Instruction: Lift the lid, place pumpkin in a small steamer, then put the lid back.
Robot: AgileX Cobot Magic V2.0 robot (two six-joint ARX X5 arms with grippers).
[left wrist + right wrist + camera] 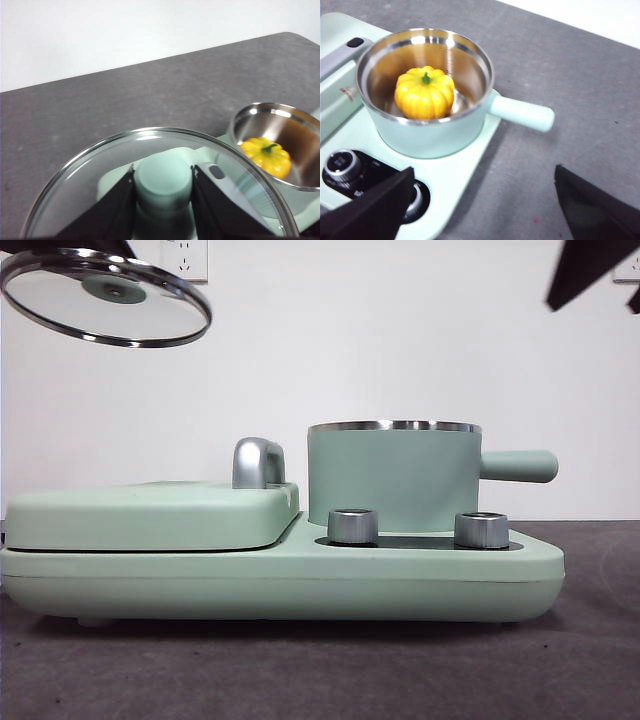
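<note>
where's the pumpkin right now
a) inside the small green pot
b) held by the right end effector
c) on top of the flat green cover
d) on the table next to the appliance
a: the right wrist view shows the pumpkin sitting inside the pot, while the left end effector holds the lid up and away from it, and the right end effector is open and holds nothing.

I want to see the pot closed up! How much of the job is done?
Lots is done: the pumpkin already sits inside the small steamer. In hand: the left claw holds the lid by its knob, up high and off to the side. The right claw hangs open near the pot, holding nothing. Left: put the lid back on.
</note>
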